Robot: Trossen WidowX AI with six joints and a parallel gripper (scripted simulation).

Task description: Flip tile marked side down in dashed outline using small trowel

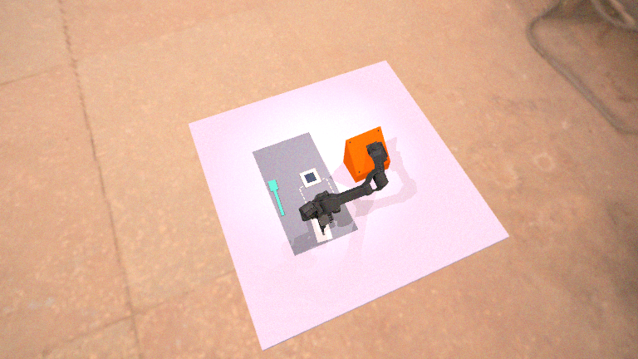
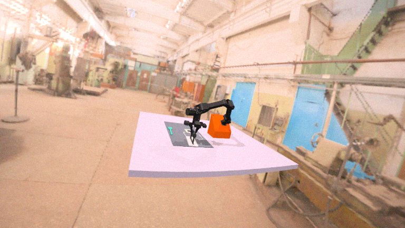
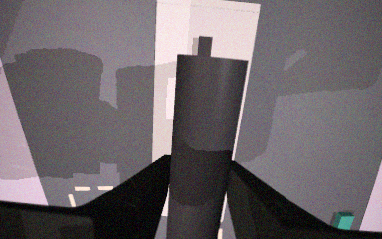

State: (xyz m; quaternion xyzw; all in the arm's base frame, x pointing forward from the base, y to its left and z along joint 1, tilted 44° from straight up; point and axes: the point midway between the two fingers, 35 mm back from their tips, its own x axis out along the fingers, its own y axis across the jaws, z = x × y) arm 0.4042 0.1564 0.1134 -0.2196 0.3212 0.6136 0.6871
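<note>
My gripper [image 1: 325, 222] [image 2: 194, 134] [image 3: 198, 164] is shut on the dark, round handle of the small trowel [image 3: 211, 105]. The handle stands between the fingers over a white strip [image 3: 174, 30] [image 1: 324, 238] on the grey mat [image 1: 282, 157] [image 3: 323, 129]. A short narrow piece sticks out past the handle's end; I cannot make out the blade. The tile [image 1: 310, 177] is white with a dark blue square facing up. It lies flat on the mat, at the far end of the dashed outline [image 3: 82, 188], which the arm partly hides in the top view.
A teal flat-headed tool [image 1: 279, 202] [image 2: 170, 130] [image 3: 344, 220] lies along the mat's left side. An orange wedge-shaped block [image 1: 362, 153] [image 2: 219, 130] stands right of the mat, with the arm's base at it. The pale table [image 1: 399, 251] [image 2: 167, 161] extends around the mat.
</note>
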